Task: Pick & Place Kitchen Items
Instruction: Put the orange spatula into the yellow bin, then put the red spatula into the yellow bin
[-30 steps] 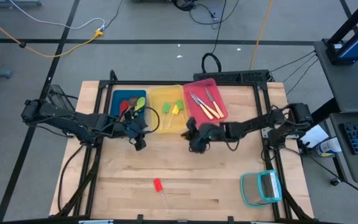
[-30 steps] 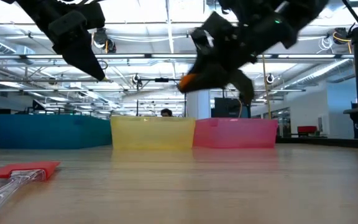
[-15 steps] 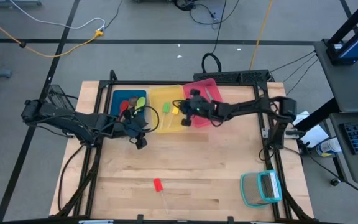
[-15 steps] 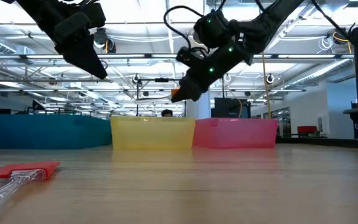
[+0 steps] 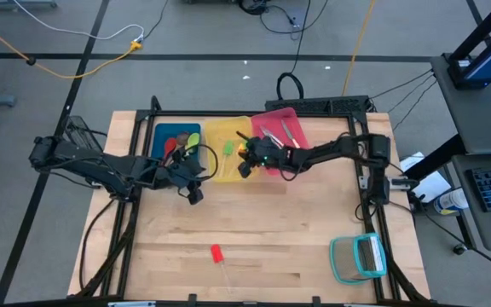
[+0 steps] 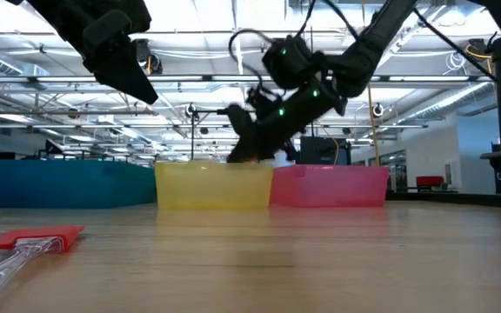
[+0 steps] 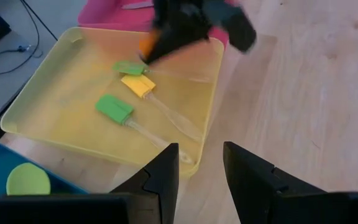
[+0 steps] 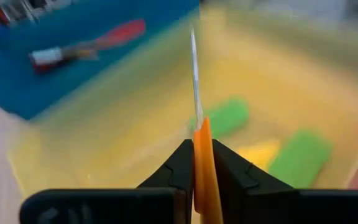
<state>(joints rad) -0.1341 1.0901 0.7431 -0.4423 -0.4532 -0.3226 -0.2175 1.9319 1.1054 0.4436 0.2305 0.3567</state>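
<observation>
My right gripper point(image 5: 244, 159) hangs over the yellow bin point(image 5: 221, 170), shut on a clear-handled stick with an orange head point(image 8: 202, 163); it also shows in the low view point(image 6: 238, 149). In the yellow bin lie two green-headed sticks point(image 7: 114, 107) and a yellow-headed one point(image 7: 138, 85). My left gripper point(image 5: 192, 194) is open and empty above the table, just near of the blue bin point(image 5: 164, 133). A red-headed stick point(image 5: 216, 253) lies flat on the table near the front. My right gripper pinches the stick's orange head point(image 8: 202, 155) between its two fingers. The clear handle point(image 8: 193, 68) sticks out forward past the fingertips. The fingers slant down toward the table's left. The stick is lifted clear, above the inside of the yellow bin.
The blue bin holds red and green spoons point(image 5: 180, 142). The pink bin point(image 5: 299, 158) holds yellow-handled knives point(image 5: 281, 141). A teal-framed square object point(image 5: 358, 258) sits at the table's near right. Bare wood point(image 5: 297, 230) lies between the bins and the front edge.
My right gripper has carried the orange-headed stick from above the table's middle toward the far edge and then left, from near the pink bin to over the yellow bin, and has come down toward it. It has stayed shut on the stick.
</observation>
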